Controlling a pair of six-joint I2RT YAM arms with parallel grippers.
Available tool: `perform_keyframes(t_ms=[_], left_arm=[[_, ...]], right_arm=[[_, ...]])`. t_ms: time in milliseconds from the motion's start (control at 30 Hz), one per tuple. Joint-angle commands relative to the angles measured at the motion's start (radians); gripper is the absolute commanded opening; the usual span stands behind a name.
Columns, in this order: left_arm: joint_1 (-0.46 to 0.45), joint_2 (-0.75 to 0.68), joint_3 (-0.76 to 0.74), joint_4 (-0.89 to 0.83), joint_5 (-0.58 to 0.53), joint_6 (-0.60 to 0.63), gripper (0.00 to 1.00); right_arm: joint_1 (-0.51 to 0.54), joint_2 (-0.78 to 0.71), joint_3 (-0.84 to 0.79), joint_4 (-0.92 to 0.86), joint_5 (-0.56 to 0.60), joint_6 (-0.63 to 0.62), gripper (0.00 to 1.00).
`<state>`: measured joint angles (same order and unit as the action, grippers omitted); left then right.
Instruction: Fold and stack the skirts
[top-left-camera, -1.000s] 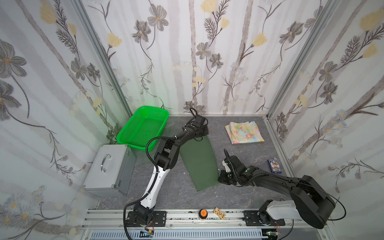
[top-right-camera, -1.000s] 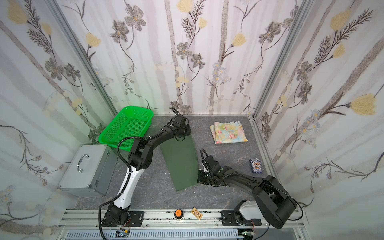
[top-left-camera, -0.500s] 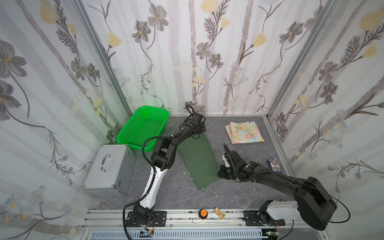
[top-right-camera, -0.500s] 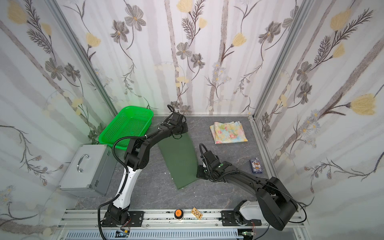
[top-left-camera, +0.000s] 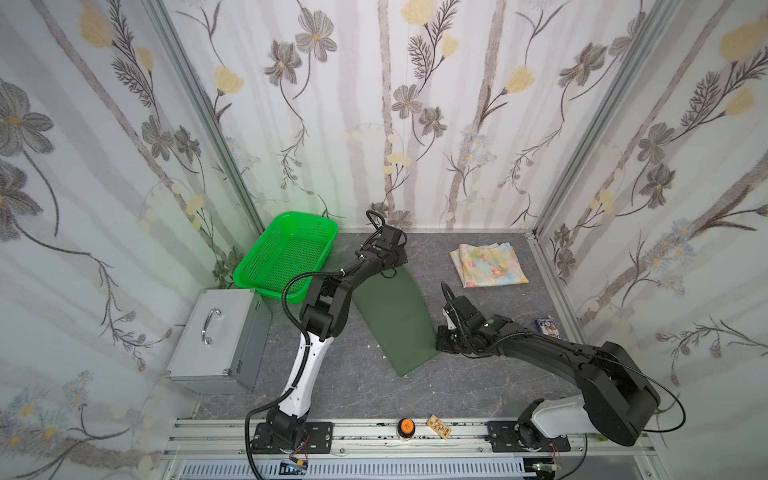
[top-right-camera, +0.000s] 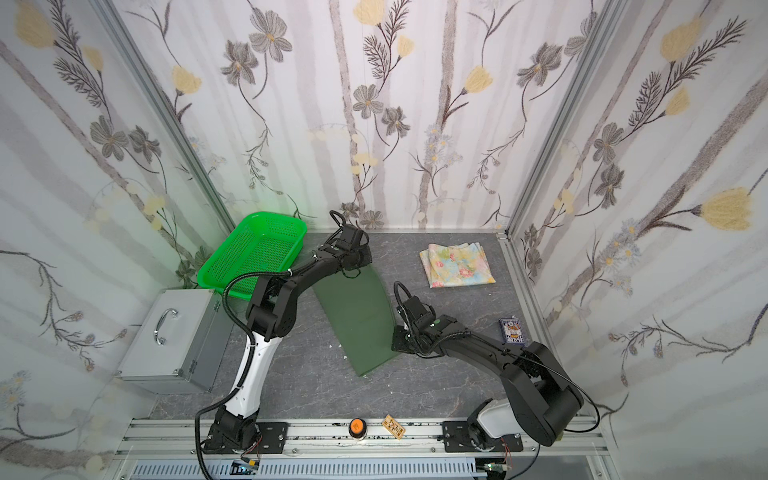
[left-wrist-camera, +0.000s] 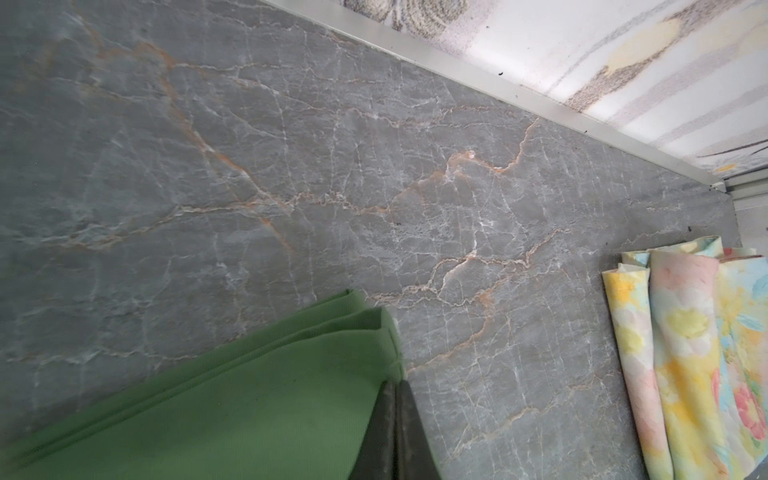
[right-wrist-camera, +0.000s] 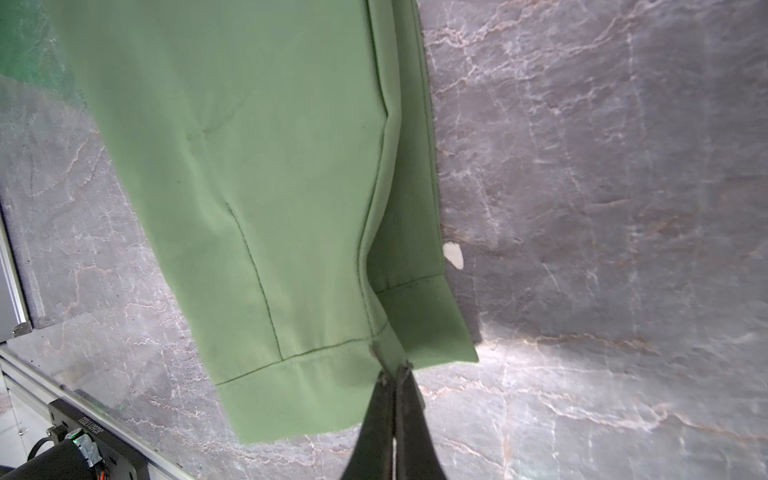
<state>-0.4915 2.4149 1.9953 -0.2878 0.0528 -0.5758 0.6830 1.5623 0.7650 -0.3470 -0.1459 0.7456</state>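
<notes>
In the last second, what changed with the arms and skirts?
The left gripper, shut on the green skirt at its far end, edged toward the basket; the right gripper, shut on its near hem, crept up and away from its base. The floral skirt and basket stayed put.

The dark olive green cloth skirt (top-left-camera: 392, 316) lies between 2 grippers: the left gripper (top-left-camera: 391, 272) at its far end, the right gripper (top-left-camera: 439, 337) at its near corner. Right of the left gripper, behind the right gripper, lies the pastel floral cloth skirt (top-left-camera: 488, 264). Just left of the left gripper sits the bright green plastic mesh basket (top-left-camera: 286, 253), with the silver metal case (top-left-camera: 216, 336) before it.

Olive skirt (top-left-camera: 392, 316) outstretched; floral skirt (top-left-camera: 488, 264) folded
</notes>
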Motion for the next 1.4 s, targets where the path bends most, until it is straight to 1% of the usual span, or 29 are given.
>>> perform_keyframes(t_ms=[0,167,200,367,400,467,500,533,567,600,667,733,767,800,900,967,1000,1033,1067,1100,1133,1167,1233,1367], left_arm=[[0.010,-0.021,-0.012,0.012,-0.029,-0.001,0.00],[0.021,-0.023,-0.024,0.013,-0.044,-0.014,0.00],[0.022,-0.022,-0.024,0.015,-0.044,-0.016,0.00],[0.031,-0.016,-0.030,0.015,-0.058,-0.023,0.00],[0.033,-0.016,-0.033,0.015,-0.060,-0.027,0.00],[0.040,-0.017,-0.042,0.015,-0.066,-0.042,0.00],[0.043,-0.017,-0.045,0.015,-0.067,-0.045,0.00],[0.046,-0.019,-0.048,0.015,-0.064,-0.044,0.00],[0.049,-0.022,-0.052,0.015,-0.062,-0.046,0.09],[0.052,-0.029,-0.058,0.015,-0.064,-0.050,0.29],[0.055,-0.050,-0.073,0.016,-0.071,-0.047,0.36],[0.055,-0.071,-0.076,0.016,-0.077,-0.038,0.49],[0.056,-0.080,-0.077,0.016,-0.084,-0.034,0.52],[0.057,-0.091,-0.080,0.016,-0.087,-0.033,0.52],[0.058,-0.134,-0.100,0.019,-0.096,-0.038,0.53],[0.056,-0.170,-0.125,0.021,-0.098,-0.036,0.53],[0.054,-0.186,-0.139,0.023,-0.097,-0.035,0.51],[0.053,-0.201,-0.156,0.025,-0.094,-0.031,0.47],[0.050,-0.212,-0.173,0.026,-0.085,-0.026,0.44],[0.047,-0.221,-0.191,0.028,-0.077,-0.026,0.43],[0.044,-0.229,-0.211,0.033,-0.063,-0.024,0.40],[0.040,-0.234,-0.230,0.037,-0.051,-0.020,0.37],[0.030,-0.245,-0.270,0.043,-0.040,-0.021,0.31],[0.022,-0.278,-0.365,0.075,-0.015,-0.025,0.27]], right_arm=[[0.000,-0.009,0.031,0.003,0.036,-0.023,0.00],[-0.016,0.026,0.049,0.006,0.059,-0.051,0.00],[-0.017,0.065,0.053,0.008,0.061,-0.054,0.00],[-0.036,0.131,0.061,0.030,0.087,-0.081,0.00],[-0.043,0.143,0.062,0.037,0.091,-0.084,0.02],[-0.055,0.163,0.060,0.046,0.107,-0.086,0.08],[-0.062,0.167,0.059,0.053,0.113,-0.086,0.16],[-0.066,0.168,0.059,0.054,0.118,-0.087,0.31],[-0.068,0.161,0.060,0.054,0.124,-0.086,0.40],[-0.068,0.149,0.059,0.052,0.130,-0.085,0.45],[-0.069,0.110,0.053,0.044,0.135,-0.076,0.51],[-0.069,0.060,0.044,0.031,0.143,-0.072,0.53],[-0.068,0.040,0.040,0.021,0.151,-0.068,0.54],[-0.066,0.000,0.035,0.010,0.158,-0.064,0.54],[-0.052,-0.063,0.018,-0.013,0.144,-0.049,0.52],[-0.028,-0.094,-0.001,-0.014,0.120,-0.030,0.45],[-0.017,-0.105,-0.004,-0.005,0.110,-0.020,0.39],[-0.005,-0.113,-0.048,0.014,0.089,-0.012,0.32],[0.005,-0.114,-0.068,0.039,0.071,0.002,0.23],[0.009,-0.111,-0.086,0.067,0.052,0.014,0.17],[0.010,-0.099,-0.107,0.100,0.027,0.022,0.11],[0.011,-0.082,-0.114,0.118,0.018,0.030,0.08],[0.013,-0.047,-0.113,0.147,0.014,0.035,0.05],[0.012,0.013,-0.074,0.170,0.022,0.018,0.04]])
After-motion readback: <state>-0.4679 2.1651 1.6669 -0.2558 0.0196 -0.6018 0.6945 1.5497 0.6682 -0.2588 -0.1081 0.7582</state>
